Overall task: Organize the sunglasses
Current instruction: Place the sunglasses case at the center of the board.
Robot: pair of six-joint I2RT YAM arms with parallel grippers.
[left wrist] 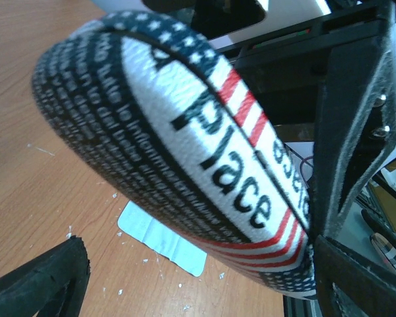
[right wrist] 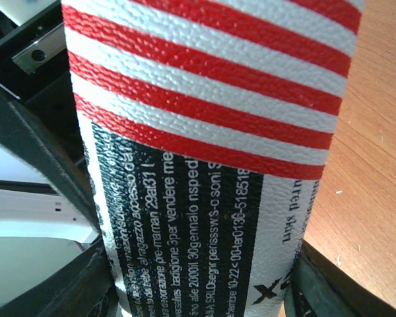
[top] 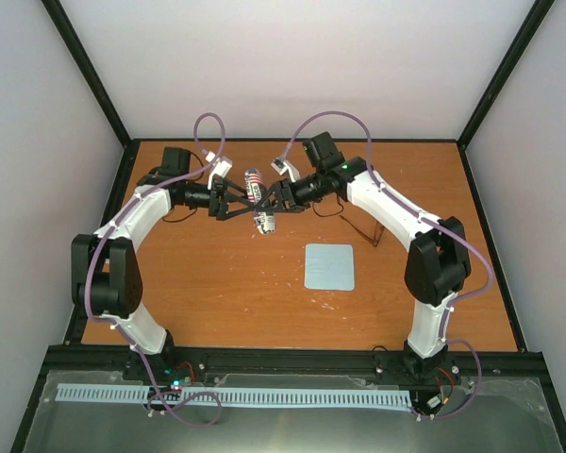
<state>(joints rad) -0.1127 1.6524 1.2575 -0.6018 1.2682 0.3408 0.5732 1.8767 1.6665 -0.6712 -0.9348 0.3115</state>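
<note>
The flag-patterned case (right wrist: 204, 132) has a pebbled leatherette-like skin. The table (left wrist: 39, 198) is matt wood-grain, flecked white. The light blue cloth (top: 329, 266) looks smooth. Fingers (left wrist: 353, 132) of the left gripper (top: 240, 199) are rough matt black plastic.

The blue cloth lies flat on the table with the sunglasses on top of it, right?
No. The blue cloth does lie flat on the table, but the sunglasses are not on it: the top external view shows them on bare wood farther back, apart from the cloth.
</note>
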